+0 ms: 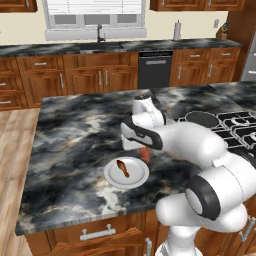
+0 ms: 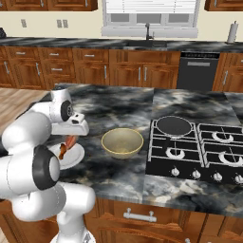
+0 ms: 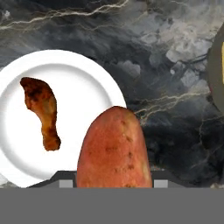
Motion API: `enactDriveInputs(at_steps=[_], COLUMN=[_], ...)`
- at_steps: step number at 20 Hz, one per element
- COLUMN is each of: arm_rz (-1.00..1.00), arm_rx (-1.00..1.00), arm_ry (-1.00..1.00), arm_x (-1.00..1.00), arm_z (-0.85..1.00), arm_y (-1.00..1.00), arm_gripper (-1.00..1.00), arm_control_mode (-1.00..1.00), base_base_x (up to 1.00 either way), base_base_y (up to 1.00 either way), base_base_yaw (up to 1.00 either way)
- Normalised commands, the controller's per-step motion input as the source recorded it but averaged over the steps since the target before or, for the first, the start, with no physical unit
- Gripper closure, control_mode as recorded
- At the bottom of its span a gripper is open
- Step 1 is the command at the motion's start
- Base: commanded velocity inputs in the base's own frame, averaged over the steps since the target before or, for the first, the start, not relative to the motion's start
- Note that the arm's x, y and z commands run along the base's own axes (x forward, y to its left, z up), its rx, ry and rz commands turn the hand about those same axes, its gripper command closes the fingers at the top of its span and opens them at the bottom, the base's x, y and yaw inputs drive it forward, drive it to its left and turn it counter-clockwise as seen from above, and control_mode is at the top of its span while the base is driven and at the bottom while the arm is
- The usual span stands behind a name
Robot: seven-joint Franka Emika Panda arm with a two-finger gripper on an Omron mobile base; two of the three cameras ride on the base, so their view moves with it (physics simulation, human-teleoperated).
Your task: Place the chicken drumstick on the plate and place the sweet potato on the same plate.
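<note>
Fingertips of the gripper (image 3: pixel 113 186) pinch the sweet potato (image 3: pixel 114 151) across its middle, just right of the plate (image 3: pixel 87 87) where the chicken drumstick (image 3: pixel 41 109) lies; it looks firm, smooth and tapered, so a mid-body hold seems safest.

No text, label, brand, number or sign can be read in any of the views. The knobs (image 2: pixel 196 173) of the stove (image 2: pixel 197 147) are too small to show any marks, and the front of the dishwasher (image 1: pixel 155 68) is plain.
</note>
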Motion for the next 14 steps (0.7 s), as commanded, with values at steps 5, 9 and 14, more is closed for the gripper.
enactDriveInputs(at_steps=[5, 9, 14], arm_rz=[0.18, 0.11, 0.1], arm_rx=[0.0, 0.0, 0.0], arm_ry=[0.03, 0.06, 0.07], arm_x=[0.07, 0.27, 0.31], arm_z=[-0.01, -0.28, -0.56], arm_y=[0.27, 0.39, 0.31], arm_gripper=[1.0, 1.0, 1.0], arm_control_mode=[-1.0, -1.0, -1.0], base_base_x=[0.0, 0.0, 0.0], base_base_y=[0.0, 0.0, 0.0], base_base_yaw=[0.0, 0.0, 0.0])
